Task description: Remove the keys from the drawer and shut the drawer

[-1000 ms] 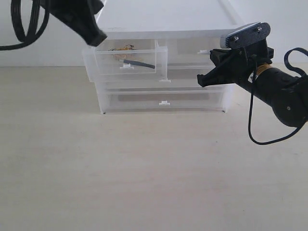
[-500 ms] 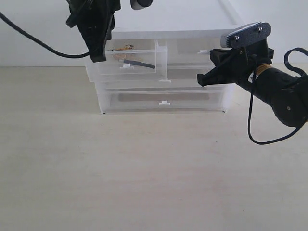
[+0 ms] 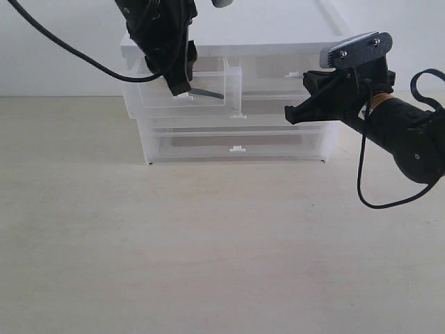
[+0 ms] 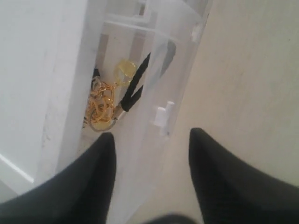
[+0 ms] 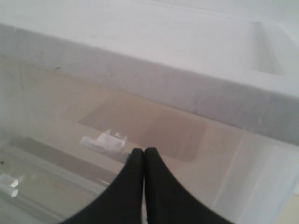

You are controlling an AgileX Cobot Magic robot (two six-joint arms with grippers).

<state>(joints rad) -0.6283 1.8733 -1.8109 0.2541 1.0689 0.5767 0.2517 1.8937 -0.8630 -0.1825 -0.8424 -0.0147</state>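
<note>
**Q:** Reading from the left, how many arms are there, and what is the first one doing?
**A:** There are two arms, each with one claw. The left claw (image 3: 179, 88) hangs at the drawer (image 3: 208, 103), the left one of the top pair, which stands pulled out. Its two fingers (image 4: 96, 179) are spread and released, grasping nothing. In the left wrist view the drawer's front wall, with its tab handle (image 4: 162, 119), runs between them. Whether a finger touches the plastic cannot be told.

**Q:** Where do the keys lie?
**A:** The keys (image 4: 103, 106) are one bunch, resting inside the drawer on its floor. It has gold rings, one yellowish round charm and one black strap (image 3: 208, 93) reaching toward the front wall. In the exterior view only the strap shows, just beside the claw.

**Q:** How many drawers are there?
**A:** Four, in one unit (image 3: 278, 38) standing on the pale surface (image 3: 208, 243). The top row holds the open drawer and the right-hand half-width drawer (image 3: 274, 69). Below them are the upper full-width drawer (image 3: 264, 115) and the lower full-width drawer (image 3: 208, 142). Four white tabs show, one on each drawer.

**Q:** And at the right?
**A:** The right claw (image 3: 289, 117) is held before the unit's right part, above the surface. Its two fingers are pressed together, clenched on nothing.
</note>
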